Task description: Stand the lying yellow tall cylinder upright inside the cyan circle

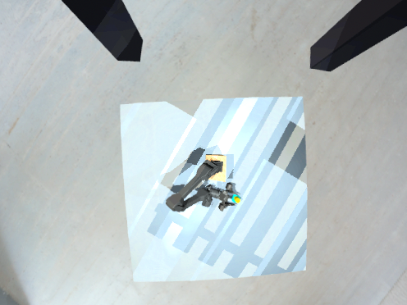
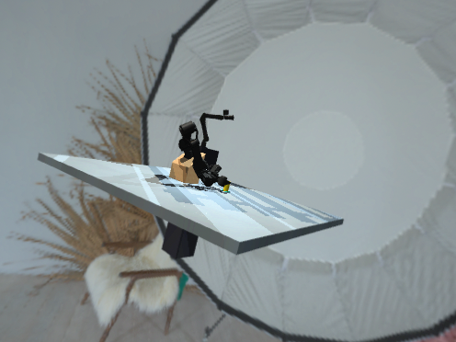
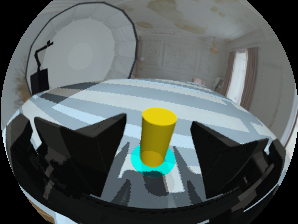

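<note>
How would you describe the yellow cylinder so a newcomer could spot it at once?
Find the pale blue striped table top and follow the dark robot arm out to its open hand. Between the fingers, untouched, the yellow tall cylinder stands upright on a cyan circle, the only yellow thing there.

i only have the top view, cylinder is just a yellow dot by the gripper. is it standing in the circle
Observer: Yes. In the wrist view the yellow tall cylinder stands upright with its base on the cyan circle.
Operator: are the fingers off it
Observer: Yes. The gripper is open, with a gap between each finger and the cylinder.
Operator: how high is the gripper
Observer: In the exterior view it is low, close to the table, beside the cylinder.
</note>
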Available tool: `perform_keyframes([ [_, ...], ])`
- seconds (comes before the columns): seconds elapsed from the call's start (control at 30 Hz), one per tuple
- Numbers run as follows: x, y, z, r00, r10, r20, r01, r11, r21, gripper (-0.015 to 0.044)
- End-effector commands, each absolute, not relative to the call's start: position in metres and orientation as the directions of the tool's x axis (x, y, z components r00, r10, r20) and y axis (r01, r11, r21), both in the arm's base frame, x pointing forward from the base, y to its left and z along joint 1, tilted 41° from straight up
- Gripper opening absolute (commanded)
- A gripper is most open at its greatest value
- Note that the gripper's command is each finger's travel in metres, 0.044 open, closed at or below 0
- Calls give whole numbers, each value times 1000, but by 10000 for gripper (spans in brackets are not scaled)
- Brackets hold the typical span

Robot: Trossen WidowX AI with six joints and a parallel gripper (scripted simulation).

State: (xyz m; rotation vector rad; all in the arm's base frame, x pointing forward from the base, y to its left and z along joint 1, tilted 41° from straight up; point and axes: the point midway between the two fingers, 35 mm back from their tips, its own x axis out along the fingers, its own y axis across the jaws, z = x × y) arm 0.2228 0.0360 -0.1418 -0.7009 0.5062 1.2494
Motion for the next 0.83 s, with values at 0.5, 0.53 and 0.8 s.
perform_keyframes([
  [0.5, 225, 76, -97, 259, 672, -694, -965, 150, -216, 400],
  [0.53, 224, 80, -93, 260, 673, -692, -965, 150, -217, 400],
  [0.8, 220, 95, -85, 234, 659, -715, -972, 154, -176, 400],
])
